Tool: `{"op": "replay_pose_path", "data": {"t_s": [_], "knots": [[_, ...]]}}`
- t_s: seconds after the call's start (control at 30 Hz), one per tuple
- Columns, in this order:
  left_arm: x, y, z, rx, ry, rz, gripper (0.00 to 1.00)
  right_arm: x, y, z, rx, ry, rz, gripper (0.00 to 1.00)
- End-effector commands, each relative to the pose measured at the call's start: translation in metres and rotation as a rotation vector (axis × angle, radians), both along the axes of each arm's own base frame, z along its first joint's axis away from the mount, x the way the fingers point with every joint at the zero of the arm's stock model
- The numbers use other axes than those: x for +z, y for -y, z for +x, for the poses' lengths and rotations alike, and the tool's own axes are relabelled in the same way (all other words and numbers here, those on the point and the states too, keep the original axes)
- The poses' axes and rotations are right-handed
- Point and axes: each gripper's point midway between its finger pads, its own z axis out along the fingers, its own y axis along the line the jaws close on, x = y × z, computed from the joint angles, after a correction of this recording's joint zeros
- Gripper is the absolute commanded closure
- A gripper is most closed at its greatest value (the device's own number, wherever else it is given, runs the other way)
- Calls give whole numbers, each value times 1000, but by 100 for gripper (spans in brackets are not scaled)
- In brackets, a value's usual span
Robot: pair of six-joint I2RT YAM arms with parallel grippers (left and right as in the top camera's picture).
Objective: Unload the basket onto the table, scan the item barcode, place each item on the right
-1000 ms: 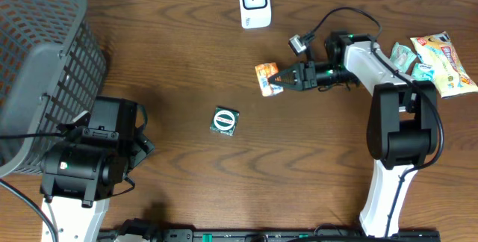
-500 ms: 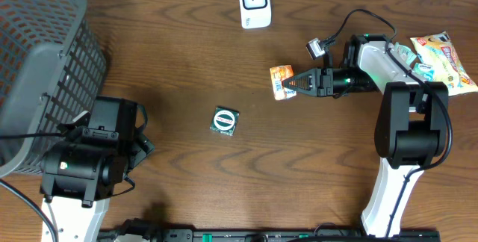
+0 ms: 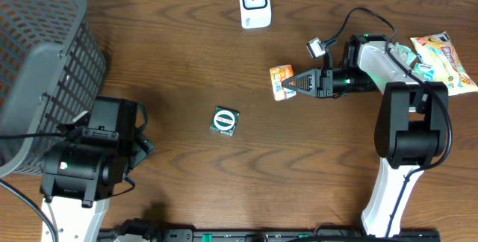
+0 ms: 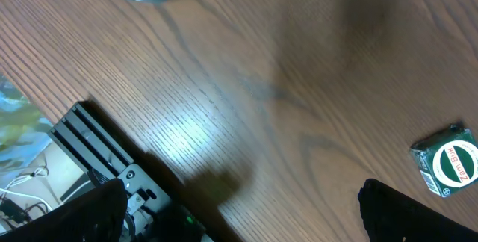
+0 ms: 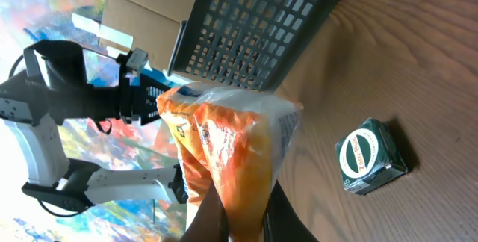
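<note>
My right gripper (image 3: 292, 84) is shut on an orange snack packet (image 3: 281, 82) and holds it above the table, right of centre. In the right wrist view the packet (image 5: 231, 141) sticks out from between the fingers of that gripper (image 5: 246, 216), crinkled, and I cannot make out a barcode on it. A white scanner (image 3: 254, 3) stands at the table's far edge, up and to the left of the packet. My left gripper (image 4: 246, 223) hovers open over bare wood near the front left, with nothing between its fingers.
A small green packet with a round white label (image 3: 224, 121) lies mid-table, also visible from both wrists (image 4: 448, 161) (image 5: 370, 156). A grey mesh basket (image 3: 37, 63) fills the far left. Several snack bags (image 3: 441, 59) lie at the far right.
My right gripper carried the orange packet a little to the right, away from the scanner, then held still for the last half second. The left arm has not moved.
</note>
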Motion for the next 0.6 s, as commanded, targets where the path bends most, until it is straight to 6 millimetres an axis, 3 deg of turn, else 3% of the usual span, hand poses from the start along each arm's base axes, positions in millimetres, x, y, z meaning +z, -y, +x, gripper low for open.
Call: {"op": "replay_pose_path", "data": {"t_s": [0.0, 0.3, 0.57], "knots": [[7, -3, 1, 16, 26, 9, 2, 14, 0, 1, -19, 62, 23, 99], [7, -3, 1, 16, 26, 9, 3, 14, -3, 0, -10, 71, 23, 99], [7, -3, 1, 16, 26, 9, 2, 8, -23, -4, 48, 109, 27, 99]]}}
